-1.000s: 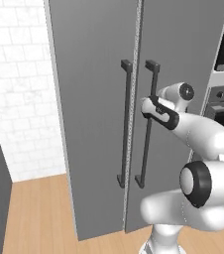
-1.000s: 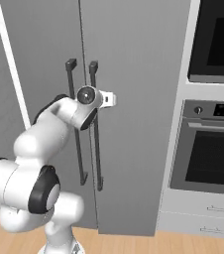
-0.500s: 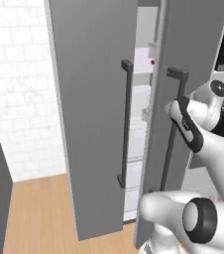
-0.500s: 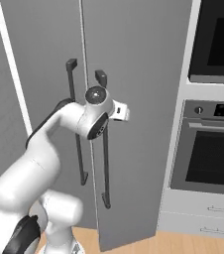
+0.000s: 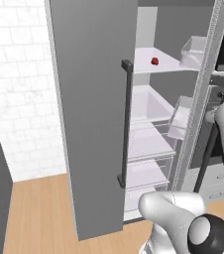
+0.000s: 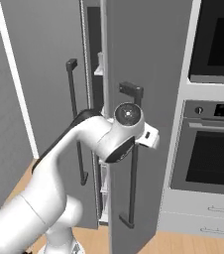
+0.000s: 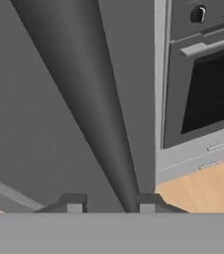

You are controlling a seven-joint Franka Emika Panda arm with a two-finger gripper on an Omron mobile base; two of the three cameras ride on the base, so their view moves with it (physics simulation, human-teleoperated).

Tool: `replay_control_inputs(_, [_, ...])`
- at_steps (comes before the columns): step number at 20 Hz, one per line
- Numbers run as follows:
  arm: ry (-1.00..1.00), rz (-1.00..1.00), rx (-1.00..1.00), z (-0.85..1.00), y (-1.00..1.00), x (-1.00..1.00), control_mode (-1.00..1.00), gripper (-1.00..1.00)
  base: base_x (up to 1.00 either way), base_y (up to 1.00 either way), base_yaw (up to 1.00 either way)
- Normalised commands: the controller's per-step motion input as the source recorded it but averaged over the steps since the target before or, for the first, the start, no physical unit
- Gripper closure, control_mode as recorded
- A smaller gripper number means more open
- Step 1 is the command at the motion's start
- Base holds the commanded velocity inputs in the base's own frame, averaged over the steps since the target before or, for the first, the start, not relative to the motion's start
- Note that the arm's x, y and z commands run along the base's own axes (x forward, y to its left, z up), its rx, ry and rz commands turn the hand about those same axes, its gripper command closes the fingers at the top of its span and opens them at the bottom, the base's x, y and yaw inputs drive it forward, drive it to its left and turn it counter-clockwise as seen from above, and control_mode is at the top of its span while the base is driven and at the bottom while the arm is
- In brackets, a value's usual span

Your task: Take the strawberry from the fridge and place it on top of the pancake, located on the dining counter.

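upright fridge, vertical door handle

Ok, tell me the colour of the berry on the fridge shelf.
Dark red. The strawberry shows best in the left base view, on a white upper shelf.

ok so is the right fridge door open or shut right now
Open. The right door of the fridge is swung out, exposing white shelves and the strawberry. The gripper straddles its handle.

Base views flanking fridge; hand view apparently against its handle.
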Motion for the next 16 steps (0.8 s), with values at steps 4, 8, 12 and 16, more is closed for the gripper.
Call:
replay_control_inputs(4, [0.0, -0.06, 0.0, 0.36, -0.16, -1.0, -1.0, -1.0, 0.0, 0.0, 0.0])
replay_control_inputs(8, [0.05, 0.0, -0.36, 0.52, 0.98, -0.61, -1.0, -1.0, 0.0, 0.0, 0.0])
replay_control_inputs(12, [0.25, 0.03, -0.45, 0.36, 1.0, -0.02, -1.0, -1.0, 0.0, 0.0, 0.0])
replay_control_inputs(16, [0.27, 0.07, -0.62, 0.01, 0.87, 0.25, -1.0, -1.0, 0.0, 0.0, 0.0])
